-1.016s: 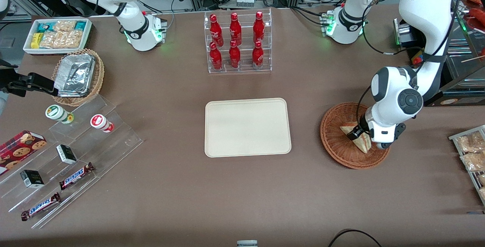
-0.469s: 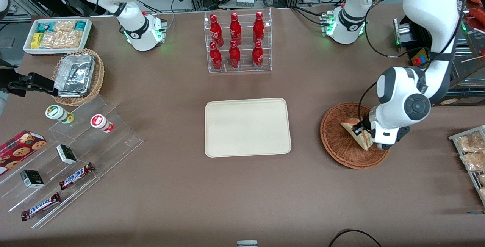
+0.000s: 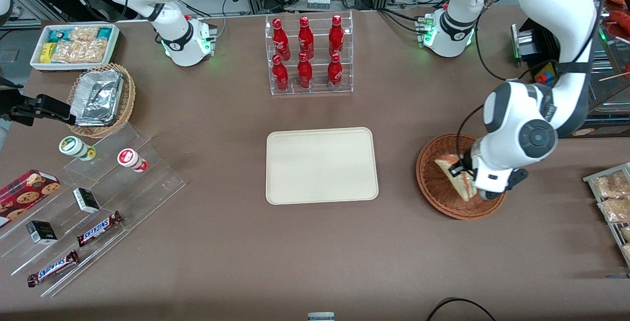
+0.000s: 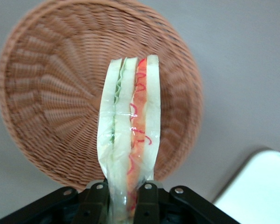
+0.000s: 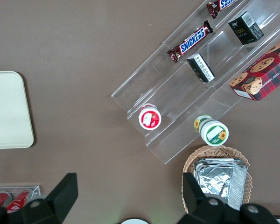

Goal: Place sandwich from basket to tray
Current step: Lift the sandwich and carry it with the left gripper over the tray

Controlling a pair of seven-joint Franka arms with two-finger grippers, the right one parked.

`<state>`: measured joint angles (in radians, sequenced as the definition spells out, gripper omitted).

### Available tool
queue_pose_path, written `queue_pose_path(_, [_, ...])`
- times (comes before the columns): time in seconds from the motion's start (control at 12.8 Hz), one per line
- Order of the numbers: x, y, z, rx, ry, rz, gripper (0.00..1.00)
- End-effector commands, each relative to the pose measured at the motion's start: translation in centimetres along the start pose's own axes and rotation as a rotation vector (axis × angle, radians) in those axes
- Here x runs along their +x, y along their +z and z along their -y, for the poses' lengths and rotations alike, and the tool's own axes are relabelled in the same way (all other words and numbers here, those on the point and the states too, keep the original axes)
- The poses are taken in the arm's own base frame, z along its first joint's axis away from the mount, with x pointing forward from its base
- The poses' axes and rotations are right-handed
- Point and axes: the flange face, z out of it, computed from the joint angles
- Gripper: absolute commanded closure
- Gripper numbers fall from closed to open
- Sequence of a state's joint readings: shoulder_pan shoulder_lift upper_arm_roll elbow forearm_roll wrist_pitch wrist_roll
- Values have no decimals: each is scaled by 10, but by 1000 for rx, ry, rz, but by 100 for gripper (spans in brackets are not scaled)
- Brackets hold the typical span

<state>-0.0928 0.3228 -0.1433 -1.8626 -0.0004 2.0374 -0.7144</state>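
Holding the sandwich (image 4: 129, 135) in my gripper (image 4: 123, 193), fingers (image 4: 97, 200) clamped on its lower end, cut side with green and red filling facing the wrist camera. In the front view the gripper (image 3: 465, 176) hangs over the basket (image 3: 435, 183) and the sandwich (image 3: 454, 175) looks lifted clear of the weave, though I can't tell for sure. The tray (image 3: 322, 166) sits bare mid-table, toward the parked arm's end from the basket, well apart. The tray's corner (image 4: 261, 191) shows just beside the basket (image 4: 51, 102).
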Motion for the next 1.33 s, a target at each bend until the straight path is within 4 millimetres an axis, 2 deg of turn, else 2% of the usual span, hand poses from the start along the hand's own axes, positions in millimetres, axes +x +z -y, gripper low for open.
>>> queue_pose_path(0.0, [-28, -14, -37, 9, 81, -13, 100])
queue_pose_path(0.16, [-58, -14, -74, 2, 139, -19, 100])
queue_pose_path(0.31, [-71, -4, -113, 1, 206, -14, 100])
queue_pose_path(0.39, [-84, -1, -131, 2, 238, -14, 100])
queue_pose_path(0.55, [-107, 7, -158, -13, 257, -8, 100])
queue_pose_path(0.7, [-119, 10, -190, -39, 273, -5, 100])
queue_pose_path(1.09, [-173, 52, -274, -69, 265, -20, 100])
queue_pose_path(1.25, [-197, 75, -298, -100, 256, -42, 100])
